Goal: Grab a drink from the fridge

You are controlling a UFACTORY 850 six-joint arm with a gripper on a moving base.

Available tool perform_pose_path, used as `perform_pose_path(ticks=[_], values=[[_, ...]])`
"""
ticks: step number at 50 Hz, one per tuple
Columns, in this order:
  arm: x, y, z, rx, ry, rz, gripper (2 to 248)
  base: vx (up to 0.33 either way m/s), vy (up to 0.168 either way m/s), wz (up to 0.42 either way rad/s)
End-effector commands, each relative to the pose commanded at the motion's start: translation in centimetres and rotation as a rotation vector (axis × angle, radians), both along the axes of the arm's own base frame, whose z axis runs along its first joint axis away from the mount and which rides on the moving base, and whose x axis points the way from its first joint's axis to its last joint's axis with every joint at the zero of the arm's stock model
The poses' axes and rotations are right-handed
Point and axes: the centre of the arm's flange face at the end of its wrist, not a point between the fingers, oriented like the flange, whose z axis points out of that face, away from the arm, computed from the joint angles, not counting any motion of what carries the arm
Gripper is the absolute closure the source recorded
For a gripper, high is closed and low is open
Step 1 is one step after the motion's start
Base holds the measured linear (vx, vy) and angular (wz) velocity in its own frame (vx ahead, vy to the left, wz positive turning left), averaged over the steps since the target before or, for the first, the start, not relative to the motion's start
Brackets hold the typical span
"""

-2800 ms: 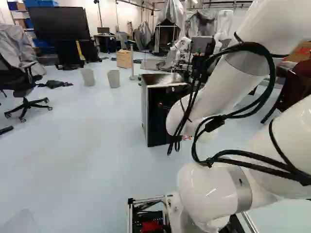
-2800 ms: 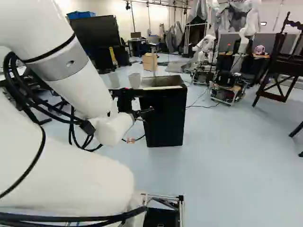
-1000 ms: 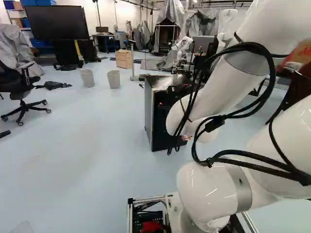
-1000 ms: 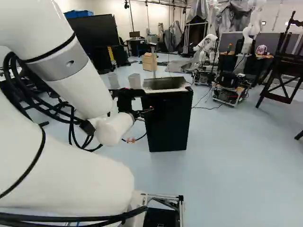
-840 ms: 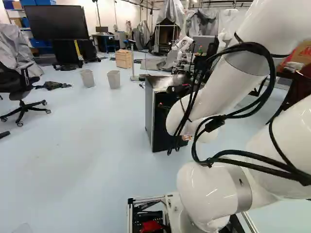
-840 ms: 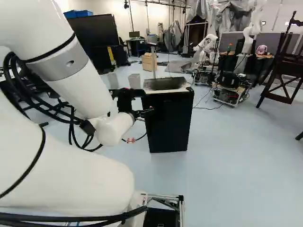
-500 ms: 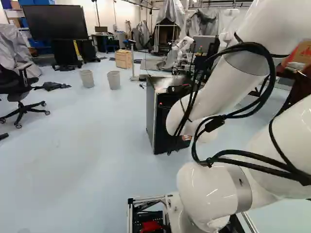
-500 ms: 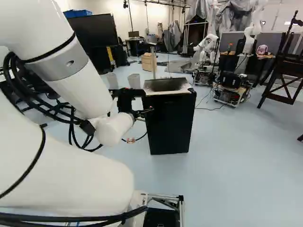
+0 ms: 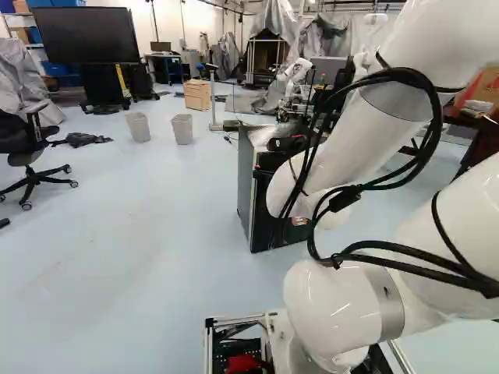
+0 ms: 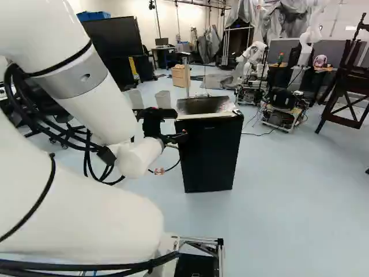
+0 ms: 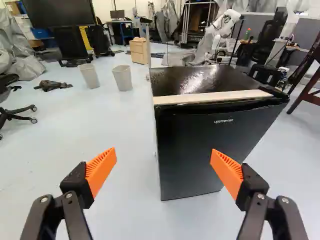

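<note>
The gripper shows at the end of my arm in the right base view [image 10: 180,137], short of the fridge. In the wrist view the gripper [image 11: 164,162] stands wide open, with nothing between its orange pads. A small black fridge [image 11: 210,145] with a pale strip along its top front edge stands on the floor ahead of it, its door closed. The fridge [image 10: 210,153] also shows right of the arm in the right base view; in the left base view the arm partly hides it. No drink is visible.
Two grey bins [image 9: 182,128] and a wooden drawer unit [image 9: 198,95] stand beyond the fridge to the left. An office chair [image 9: 31,156] is at far left. Another robot [image 10: 252,57] and a dark wooden frame [image 10: 346,86] stand behind to the right.
The base has moved: the fridge appears nearer and slightly further right in both base views, and the office chair has slid left. The arm holds its pose against its lowest joint.
</note>
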Motion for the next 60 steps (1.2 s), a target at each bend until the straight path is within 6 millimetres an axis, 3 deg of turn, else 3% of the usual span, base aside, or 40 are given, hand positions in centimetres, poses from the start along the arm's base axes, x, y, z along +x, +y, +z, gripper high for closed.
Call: perform_pose_path(ticks=[38, 60], values=[[0.0, 0.1, 0.0, 0.002, 0.0, 0.0, 3, 0.015, 0.011, -0.002], [0.6, 1.2, 0.1, 0.026, -0.001, -0.007, 3, 0.0, 0.0, 0.0]])
